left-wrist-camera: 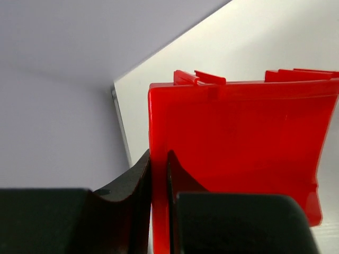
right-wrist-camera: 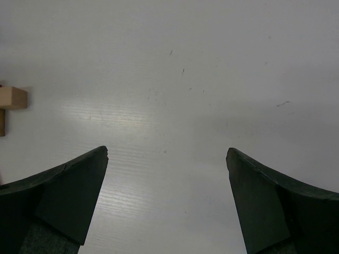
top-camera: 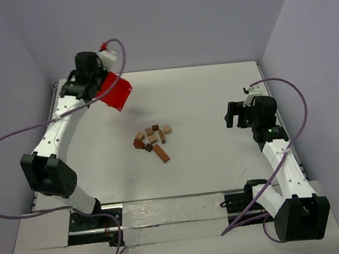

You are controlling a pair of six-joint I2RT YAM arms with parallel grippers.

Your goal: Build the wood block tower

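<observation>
tan-to-dark-brown wood blocks [top-camera: 153, 141] are scattered unstacked; a red bin [top-camera: 115, 91] is pinched by the left gripper [left-wrist-camera: 158, 164]; the right gripper [right-wrist-camera: 167, 159] is held wide, empty.

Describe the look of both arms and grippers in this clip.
The left arm and right arm: white links, bulky black joint housings, each trailing a purple cable. The left gripper and right gripper have black, wedge-shaped fingers. A small green light glows near the right wrist.

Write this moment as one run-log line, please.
left gripper: shut on red bin | right gripper: open, empty | wood blocks: loose pile, unstacked
</observation>
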